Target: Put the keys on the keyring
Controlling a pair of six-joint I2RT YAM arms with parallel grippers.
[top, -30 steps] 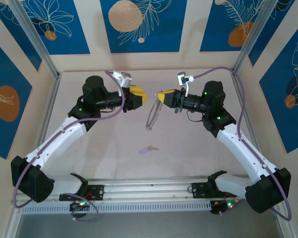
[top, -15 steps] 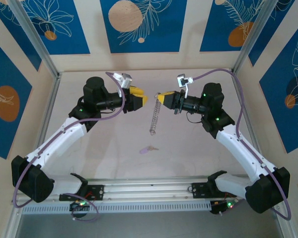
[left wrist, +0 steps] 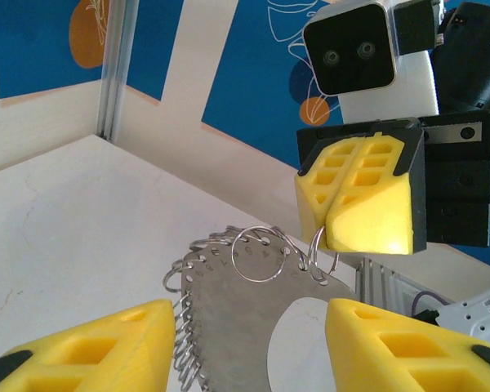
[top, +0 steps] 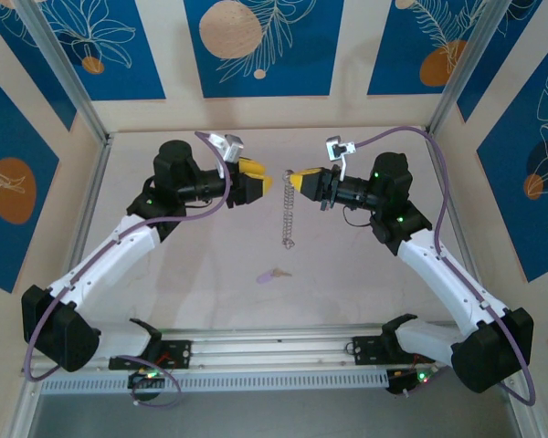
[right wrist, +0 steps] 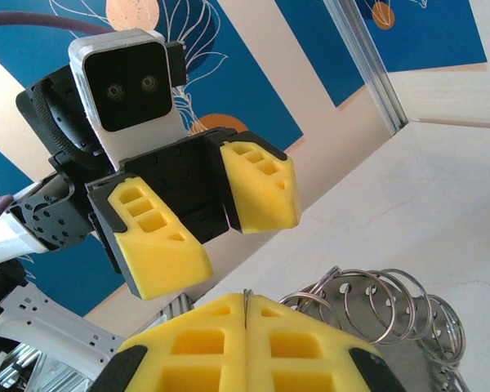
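While the right gripper (top: 295,181) keeps its yellow pads pressed together on the top edge of the large thin grey metal keyring fringed with small silver loops (top: 289,219), the ring hangs straight down from that pinch, edge-on to the top camera. Whether its lower end touches the pale table (top: 365,274) cannot be told.

The right wrist view shows a thin wire of the keyring (right wrist: 376,306) caught in the seam between the closed pads of the right gripper (right wrist: 245,335).

Just left of the keyring's top, the left gripper (top: 258,180) faces it with fingers spread and nothing between them, a small gap apart.

The small key with a pale lilac head and short silver blade (top: 272,274) lies flat on the table nearer the arm bases than the keyring's lower end, apart from it and from both grippers.
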